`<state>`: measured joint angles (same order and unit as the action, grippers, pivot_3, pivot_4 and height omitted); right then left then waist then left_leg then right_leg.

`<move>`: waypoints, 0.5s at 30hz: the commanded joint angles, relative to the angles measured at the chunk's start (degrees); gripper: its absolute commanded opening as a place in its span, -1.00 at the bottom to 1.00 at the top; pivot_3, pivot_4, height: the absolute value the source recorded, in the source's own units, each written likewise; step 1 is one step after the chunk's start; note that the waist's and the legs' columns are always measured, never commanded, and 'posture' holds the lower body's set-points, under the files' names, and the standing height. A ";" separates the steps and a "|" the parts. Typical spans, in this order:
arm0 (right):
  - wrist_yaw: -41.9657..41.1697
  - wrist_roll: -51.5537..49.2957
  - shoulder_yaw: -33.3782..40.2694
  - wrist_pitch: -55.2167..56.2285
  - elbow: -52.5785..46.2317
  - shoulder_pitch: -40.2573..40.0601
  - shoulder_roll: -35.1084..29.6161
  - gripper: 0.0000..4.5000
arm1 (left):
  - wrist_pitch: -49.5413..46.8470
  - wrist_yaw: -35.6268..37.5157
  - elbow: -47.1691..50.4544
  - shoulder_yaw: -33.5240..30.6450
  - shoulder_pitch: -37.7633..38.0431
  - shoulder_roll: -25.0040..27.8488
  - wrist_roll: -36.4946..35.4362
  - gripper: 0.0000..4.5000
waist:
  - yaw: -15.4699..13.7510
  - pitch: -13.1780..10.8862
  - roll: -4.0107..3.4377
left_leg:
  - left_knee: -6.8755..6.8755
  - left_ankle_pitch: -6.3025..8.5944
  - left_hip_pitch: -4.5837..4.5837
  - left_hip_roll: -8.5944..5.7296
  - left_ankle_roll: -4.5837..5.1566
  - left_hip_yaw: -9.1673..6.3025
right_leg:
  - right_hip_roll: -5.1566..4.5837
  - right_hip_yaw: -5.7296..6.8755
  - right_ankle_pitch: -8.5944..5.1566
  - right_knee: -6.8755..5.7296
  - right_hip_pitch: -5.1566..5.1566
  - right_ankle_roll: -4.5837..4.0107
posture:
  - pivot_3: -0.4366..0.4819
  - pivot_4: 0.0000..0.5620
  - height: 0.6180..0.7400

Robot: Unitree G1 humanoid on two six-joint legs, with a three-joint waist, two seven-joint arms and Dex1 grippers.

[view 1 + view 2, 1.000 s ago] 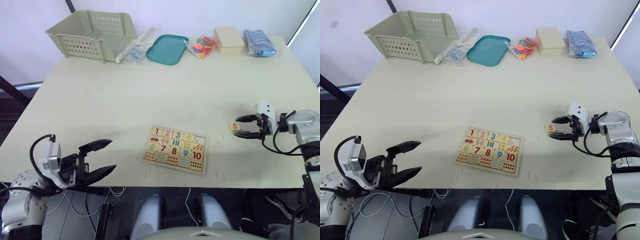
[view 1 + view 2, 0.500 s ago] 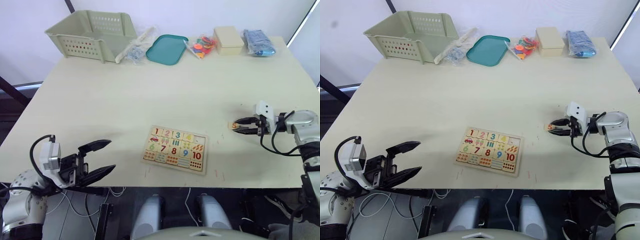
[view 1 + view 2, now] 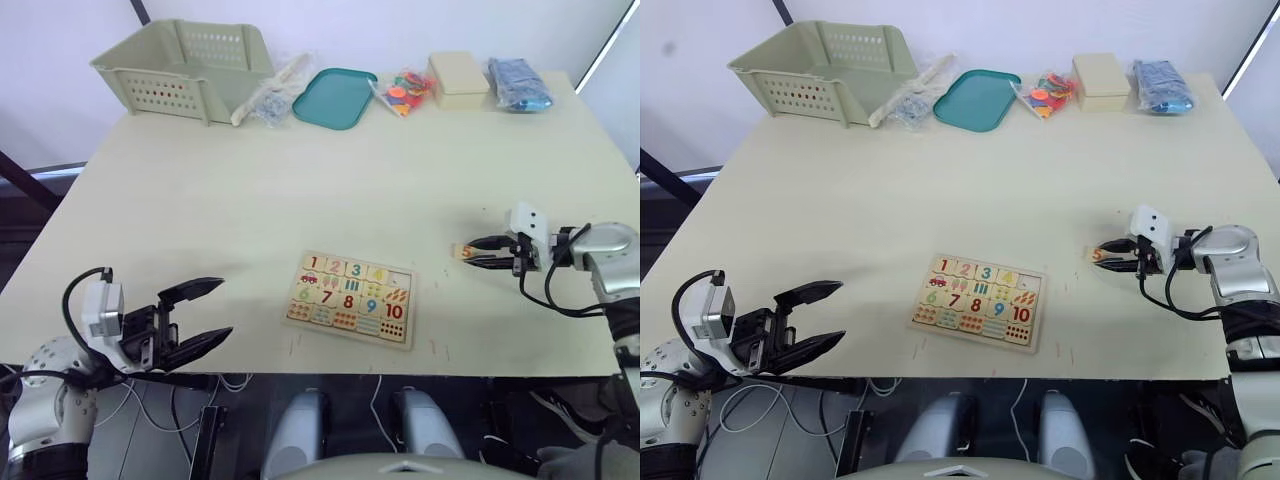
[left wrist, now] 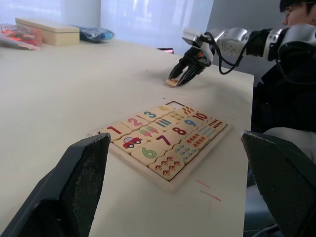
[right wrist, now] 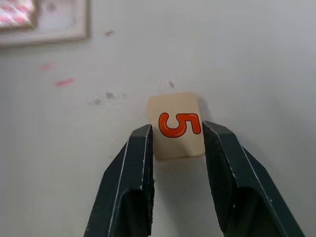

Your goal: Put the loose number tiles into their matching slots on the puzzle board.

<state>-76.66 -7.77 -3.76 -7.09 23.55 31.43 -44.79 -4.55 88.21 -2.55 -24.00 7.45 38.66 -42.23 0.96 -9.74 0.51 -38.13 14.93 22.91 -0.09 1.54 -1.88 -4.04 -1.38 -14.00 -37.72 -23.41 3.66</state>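
1. Gripping the loose number tile (image 5: 176,125), your right gripper (image 3: 487,252) had its two black fingers (image 5: 133,163) pressed against the tile's opposite edges, at the desk (image 3: 330,180) surface near the desk's right side.
2. You could read the tile plainly in the right wrist view: a small pale-wood square with rounded corners, printed with one orange 5 outlined in a darker line.
3. You had the puzzle board (image 3: 350,297) lying flat near the desk's front edge, well apart from the held tile and to its left.
4. Your board was pale wood, with 1, 2, 3 and 4 showing in the top row, and 6, 7, 8, 9 and 10 below them, mixed with small counting pictures such as a red car and rows of dots.
5. You could see one bare slot (image 3: 400,279) at the right end of the top row, beside the 4.
6. Your left gripper (image 3: 205,316) hung at the desk's front left corner, fingers spread wide with nothing between them.
7. Along the far edge you had a pale green basket (image 3: 185,62), a teal tray (image 3: 333,98), a bag of colourful pieces (image 3: 402,92), a cream box (image 3: 457,80) and a blue bag (image 3: 517,84).
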 commanded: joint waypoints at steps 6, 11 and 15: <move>7.12 -4.43 -5.04 -47.24 -44.89 3.36 -8.28 -0.60 | -0.09 -0.28 1.68 -0.95 0.48 0.71 -0.50 1.00 | -0.09 -0.03 -0.07 | 0.00 0.00 0.00 0.05 0.00 -0.01 | 0.02 0.02 -0.01 0.01 -0.02 -0.01 | -0.05 -0.47 1.00; 12.92 -6.64 -10.74 -66.77 -51.04 10.65 -7.83 -0.60 | -0.53 -0.75 2.51 -1.10 0.74 0.90 -0.80 1.00 | -0.22 -0.04 -0.06 | 0.00 0.01 0.07 0.04 0.00 -0.03 | -0.03 0.05 -0.01 0.06 -0.05 -0.02 | -0.05 -0.47 1.00; 17.43 -9.60 -13.74 -75.48 -54.91 14.35 -4.97 -0.60 | -1.16 -1.01 3.22 -1.69 1.21 1.17 -1.36 1.00 | -0.16 -0.04 -0.06 | 0.01 0.01 0.09 0.04 0.00 -0.05 | -0.05 0.06 -0.01 0.09 -0.06 -0.02 | -0.05 -0.47 1.00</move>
<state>-61.68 -15.78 -16.76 -78.66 -28.04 44.07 -50.62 -5.43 87.20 -1.16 -24.20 8.14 38.82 -42.40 0.80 -9.78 0.45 -38.11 14.94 23.00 -0.06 1.54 -1.93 -4.09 -1.33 -14.01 -37.63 -23.47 3.63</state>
